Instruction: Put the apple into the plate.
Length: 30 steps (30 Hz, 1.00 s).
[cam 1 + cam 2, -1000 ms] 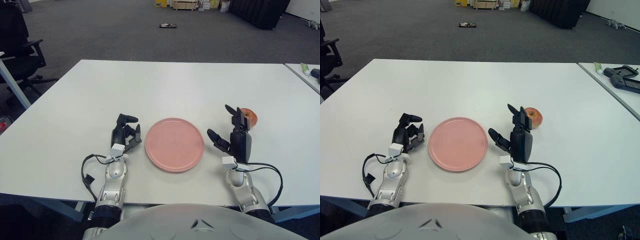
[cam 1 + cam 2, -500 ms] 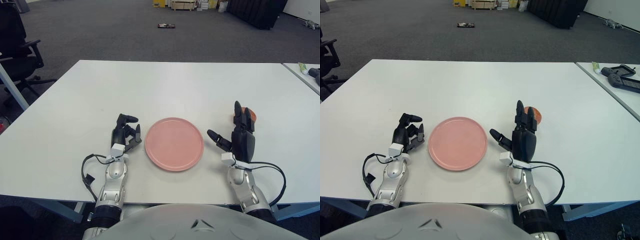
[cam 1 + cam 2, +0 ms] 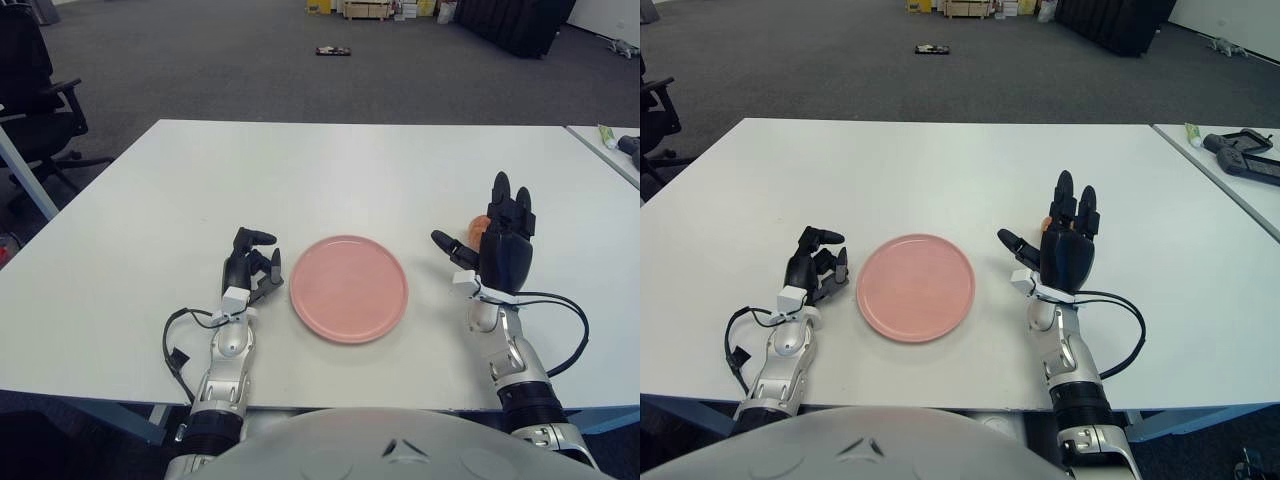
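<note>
Just behind right hand (image 3: 503, 255) — apple (image 3: 479, 224).

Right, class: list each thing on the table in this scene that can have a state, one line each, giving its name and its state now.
apple: on the table, mostly hidden behind the right hand, not in the plate.
plate: flat on the table, nothing on it.
right hand: raised in front of the apple, fingers spread, holding nothing.
left hand: resting on the table left of the plate, fingers curled, holding nothing.
</note>
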{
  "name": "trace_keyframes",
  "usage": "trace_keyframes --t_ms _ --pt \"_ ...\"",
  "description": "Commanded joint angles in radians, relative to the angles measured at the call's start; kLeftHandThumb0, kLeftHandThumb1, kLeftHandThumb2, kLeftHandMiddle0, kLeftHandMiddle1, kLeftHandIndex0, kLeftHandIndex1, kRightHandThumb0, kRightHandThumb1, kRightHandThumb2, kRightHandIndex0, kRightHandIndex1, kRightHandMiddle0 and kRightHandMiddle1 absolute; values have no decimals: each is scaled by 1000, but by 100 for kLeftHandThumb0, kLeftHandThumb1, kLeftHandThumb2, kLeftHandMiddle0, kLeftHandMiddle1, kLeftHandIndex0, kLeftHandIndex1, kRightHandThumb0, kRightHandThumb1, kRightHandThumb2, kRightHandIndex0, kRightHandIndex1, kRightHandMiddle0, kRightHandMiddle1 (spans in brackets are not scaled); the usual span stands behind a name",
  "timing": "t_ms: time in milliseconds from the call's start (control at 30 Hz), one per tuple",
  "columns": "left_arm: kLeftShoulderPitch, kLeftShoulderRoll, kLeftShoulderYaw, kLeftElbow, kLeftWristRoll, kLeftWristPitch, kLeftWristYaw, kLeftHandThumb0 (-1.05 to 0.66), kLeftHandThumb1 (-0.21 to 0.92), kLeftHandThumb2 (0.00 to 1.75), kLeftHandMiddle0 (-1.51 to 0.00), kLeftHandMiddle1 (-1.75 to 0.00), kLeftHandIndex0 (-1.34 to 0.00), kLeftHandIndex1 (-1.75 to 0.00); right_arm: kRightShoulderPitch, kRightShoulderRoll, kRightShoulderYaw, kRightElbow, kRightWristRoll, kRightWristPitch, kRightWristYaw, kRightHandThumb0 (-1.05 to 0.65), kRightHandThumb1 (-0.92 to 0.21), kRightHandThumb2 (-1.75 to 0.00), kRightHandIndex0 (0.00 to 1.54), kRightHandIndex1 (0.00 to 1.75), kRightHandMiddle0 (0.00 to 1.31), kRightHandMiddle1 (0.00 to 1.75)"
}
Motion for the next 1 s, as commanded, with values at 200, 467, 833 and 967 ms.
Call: trace_keyframes --t_ms 200,467,833,967 --pt "5 8 -2 14 6 14 -4 -40 60 97 -81 -175 -40 -175 -48 -17 14 -20 -31 143 23 -92 -74 -34 0 0 0 0" --pt "3 7 -1 20 6 2 0 -40 60 97 -81 -175 -40 -175 -103 -29 14 -26 -10 230 84 -94 -76 -35 0 0 0 0" --pt "0 7 -1 21 8 9 1 -40 60 97 -80 -175 -40 -175 -225 -84 9 128 48 271 171 -96 -79 -34 0 0 0 0" --pt "-1 5 -1 19 11 14 5 -40 60 97 -79 -175 -40 -175 -293 -130 14 267 94 273 268 -96 -79 -33 0 0 0 0"
